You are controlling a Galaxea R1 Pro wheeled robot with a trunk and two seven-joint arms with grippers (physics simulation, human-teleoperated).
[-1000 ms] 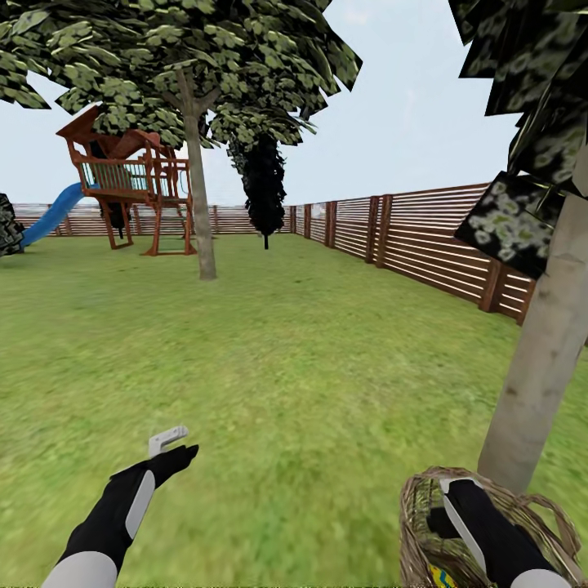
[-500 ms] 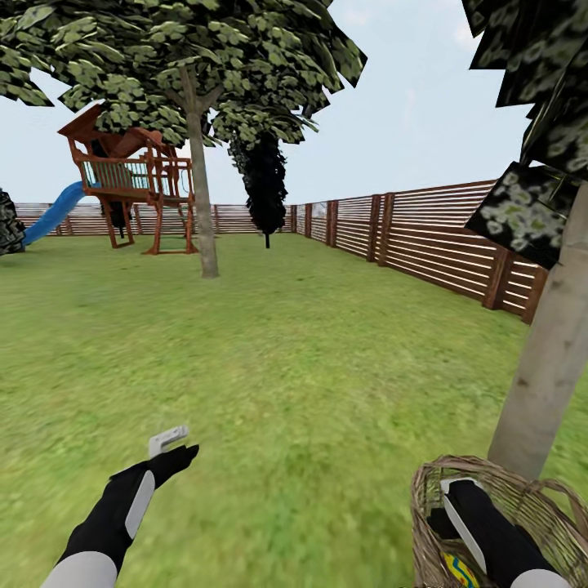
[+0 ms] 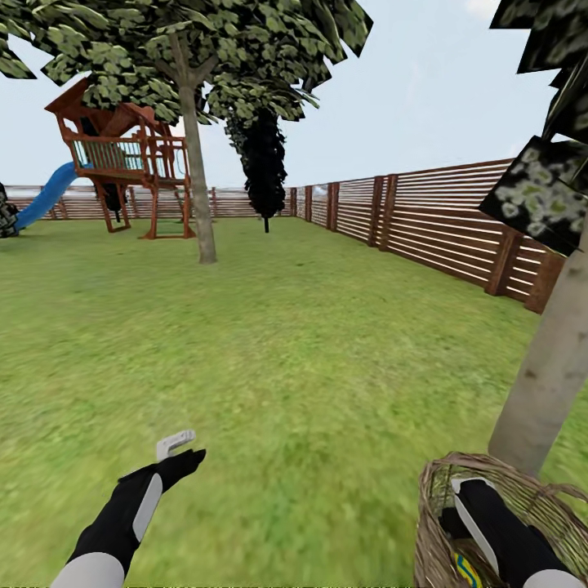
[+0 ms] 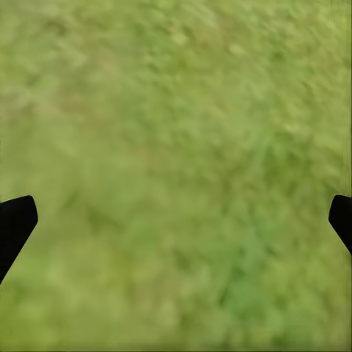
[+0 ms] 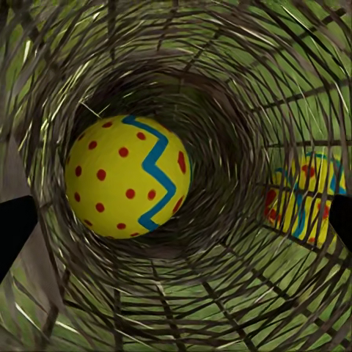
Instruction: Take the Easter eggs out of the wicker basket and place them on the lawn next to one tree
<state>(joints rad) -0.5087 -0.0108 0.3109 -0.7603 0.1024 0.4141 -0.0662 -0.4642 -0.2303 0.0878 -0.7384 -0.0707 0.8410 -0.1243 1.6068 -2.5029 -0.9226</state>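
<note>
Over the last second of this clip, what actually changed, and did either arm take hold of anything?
Mostly the camera: the whole head view shifted, so the playset and fence sit higher and the wicker basket shows more fully. Nothing was grasped or released. The right gripper stays open inside the basket over an egg; the left gripper still hovers open above the lawn.

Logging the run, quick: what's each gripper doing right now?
Left gripper: open, empty, over the lawn.
Right gripper: open, inside the basket, holding nothing; an egg lies ahead.
</note>
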